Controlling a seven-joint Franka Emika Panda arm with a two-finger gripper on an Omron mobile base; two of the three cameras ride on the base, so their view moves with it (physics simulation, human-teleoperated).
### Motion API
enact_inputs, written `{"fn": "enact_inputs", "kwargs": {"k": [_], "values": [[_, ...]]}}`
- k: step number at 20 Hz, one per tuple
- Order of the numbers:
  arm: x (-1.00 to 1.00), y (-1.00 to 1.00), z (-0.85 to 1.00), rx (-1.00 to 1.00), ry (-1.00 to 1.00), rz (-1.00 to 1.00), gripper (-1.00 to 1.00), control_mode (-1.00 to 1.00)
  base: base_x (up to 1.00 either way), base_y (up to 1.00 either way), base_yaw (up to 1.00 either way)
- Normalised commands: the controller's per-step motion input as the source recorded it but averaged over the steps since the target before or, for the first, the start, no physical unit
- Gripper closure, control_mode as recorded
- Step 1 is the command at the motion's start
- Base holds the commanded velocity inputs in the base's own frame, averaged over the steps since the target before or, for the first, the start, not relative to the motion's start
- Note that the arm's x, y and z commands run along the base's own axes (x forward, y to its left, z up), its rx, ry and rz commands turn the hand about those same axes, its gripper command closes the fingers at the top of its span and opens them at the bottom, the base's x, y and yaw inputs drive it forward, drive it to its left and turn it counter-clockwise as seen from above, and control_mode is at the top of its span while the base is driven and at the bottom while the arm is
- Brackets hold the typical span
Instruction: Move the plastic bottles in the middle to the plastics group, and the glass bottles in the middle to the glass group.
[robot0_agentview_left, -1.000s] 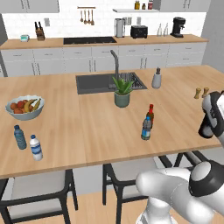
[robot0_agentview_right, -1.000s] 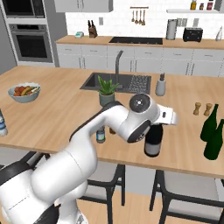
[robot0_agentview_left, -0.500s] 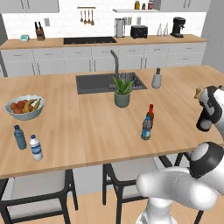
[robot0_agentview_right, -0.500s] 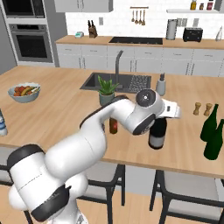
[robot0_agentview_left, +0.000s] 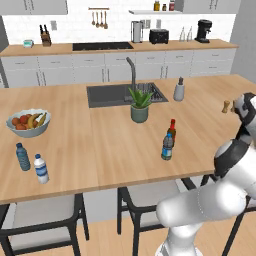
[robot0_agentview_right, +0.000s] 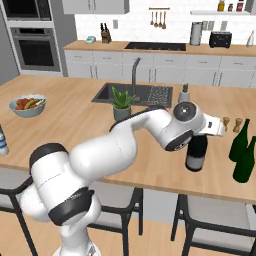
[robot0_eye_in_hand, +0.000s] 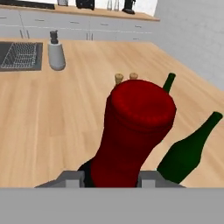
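Observation:
My gripper (robot0_eye_in_hand: 111, 177) is shut on the red foil neck of the tall near-black wine bottle (robot0_eye_in_hand: 133, 131). In the right base view the gripper (robot0_agentview_right: 201, 134) holds this wine bottle (robot0_agentview_right: 196, 156) upright low over the counter, left of two dark green glass bottles (robot0_agentview_right: 240, 142). One green bottle (robot0_eye_in_hand: 188, 151) stands close on the right of the hand view. The small brown bottle with a red top (robot0_agentview_left: 172, 130) and the clear plastic bottle with a blue cap (robot0_agentview_left: 167, 147) stand mid-counter. A blue bottle (robot0_agentview_left: 22, 156) and a white bottle (robot0_agentview_left: 41, 169) with a blue cap stand far left.
Two small wooden shakers (robot0_agentview_right: 232, 124) stand behind the green bottles. A soap dispenser (robot0_agentview_right: 184, 93), a potted plant (robot0_agentview_left: 139, 106) and the sink (robot0_agentview_left: 102, 95) lie toward the middle. A fruit bowl (robot0_agentview_left: 28, 123) sits left. Stools stand under the counter's near edge.
My gripper has carried the wine bottle to the right along the counter, closer to the green bottles. The other bottles have not moved.

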Motion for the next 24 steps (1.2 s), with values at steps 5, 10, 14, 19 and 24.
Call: {"fn": "enact_inputs", "kwargs": {"k": [5, 10, 14, 19, 24], "values": [[-0.13, -0.44, -0.04, 0.01, 0.00, -0.01, 1.00, -1.00, 0.00, 0.00, 0.00], [-0.09, 0.19, -0.10, -0.03, 0.00, 0.00, 1.00, -1.00, 0.00, 0.00, 0.00], [0.02, 0.23, -0.07, -0.23, 0.00, 0.00, 1.00, -1.00, 0.00, 0.00, 0.00], [0.27, -0.03, 0.00, -0.11, -0.01, 0.00, 1.00, -1.00, 0.00, 0.00, 0.00], [0.10, -0.19, 0.00, 0.12, -0.02, 0.00, 1.00, -1.00, 0.00, 0.00, 0.00]]}}
